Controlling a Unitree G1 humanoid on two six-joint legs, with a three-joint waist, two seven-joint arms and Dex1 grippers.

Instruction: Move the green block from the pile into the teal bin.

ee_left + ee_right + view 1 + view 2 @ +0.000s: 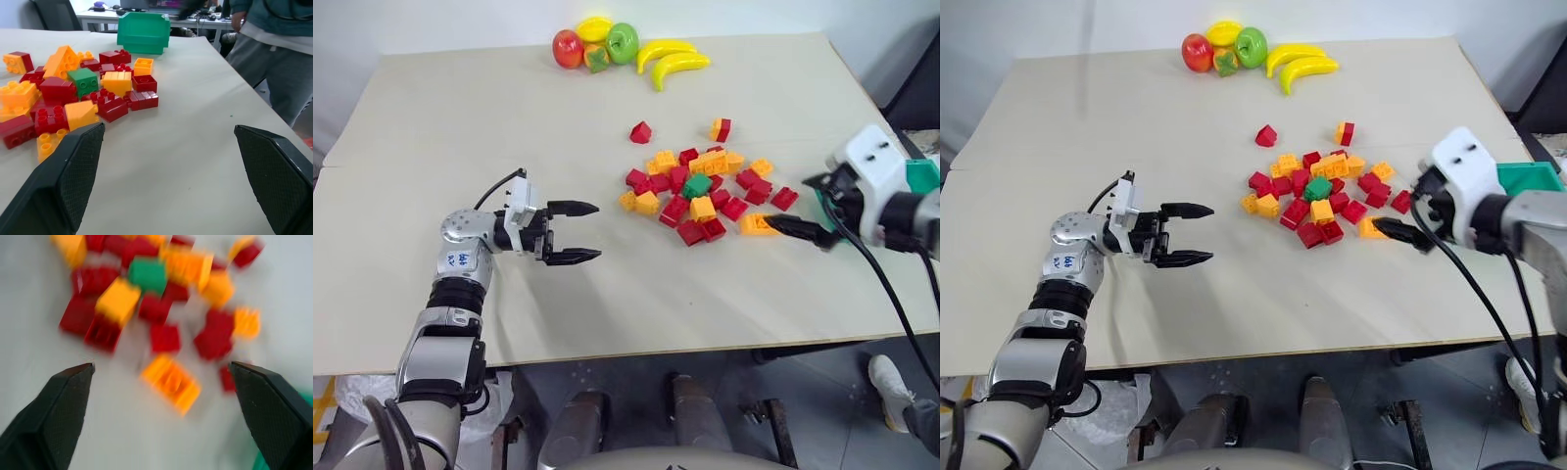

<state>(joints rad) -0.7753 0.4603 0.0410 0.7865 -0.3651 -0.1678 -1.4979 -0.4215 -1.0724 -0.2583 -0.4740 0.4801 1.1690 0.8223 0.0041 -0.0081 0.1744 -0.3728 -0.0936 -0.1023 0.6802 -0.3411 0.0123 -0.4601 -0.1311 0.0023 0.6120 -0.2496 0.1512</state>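
Note:
The green block (697,185) lies studs-up in the middle of the pile (744,179) of red and orange bricks, right of the table's centre. The teal bin (1531,176) stands at the table's right edge, partly hidden behind my right wrist. My right gripper (161,366) hovers between the pile and the bin, open and empty, aimed down at the pile. One of its fingers (798,230) ends just beside an orange brick (756,223). My left gripper (592,232) is open and level over bare table, left of the pile, pointing toward it.
Toy fruit (607,44) and two bananas (671,59) sit at the table's far edge. A red brick (640,131) and an orange-red one (720,128) lie apart behind the pile. A person (274,58) stands by the table near the bin.

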